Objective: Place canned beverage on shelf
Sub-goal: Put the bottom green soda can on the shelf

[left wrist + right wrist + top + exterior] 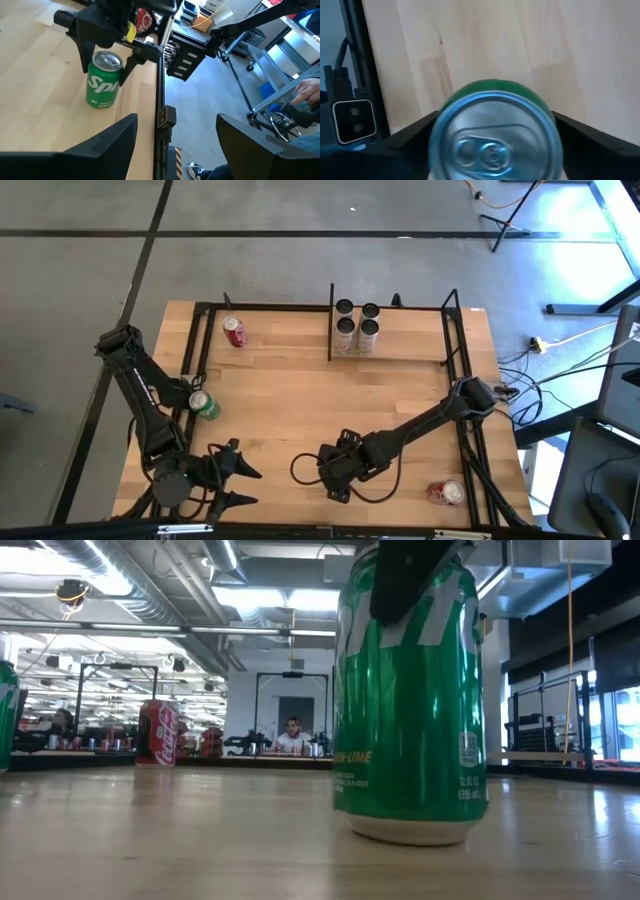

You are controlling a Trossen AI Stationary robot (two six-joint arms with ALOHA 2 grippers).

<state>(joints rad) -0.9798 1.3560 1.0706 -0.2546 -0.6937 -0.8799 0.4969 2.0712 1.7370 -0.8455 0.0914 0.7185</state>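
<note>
The right gripper (102,47) stands over an upright green can (103,79) near the front edge of the tabletop (290,405), one finger (82,47) on each side of the can's upper body. In the right wrist view the can's silver lid (492,142) sits squarely between the two dark fingers, which flank it closely. From the left wrist view they look close to the can's sides or just touching, but I cannot tell whether they are pressing on it. The can's base still rests on the wood in the low view, so this reads as the grasp step, with the lift not yet begun.

The shelf (400,345) lies well beyond the fingers at the far side of the tabletop, already carrying a group of four cans (356,323) at its left end. The next move calls for a firm close on the can, a straight lift, then a carry to bare board beside those four without knocking them.

The left gripper (235,472) waits at the front left, fingers part open and empty. Other cans lie about: a second green can (204,406), a red can (235,332) and another red can (446,493).
</note>
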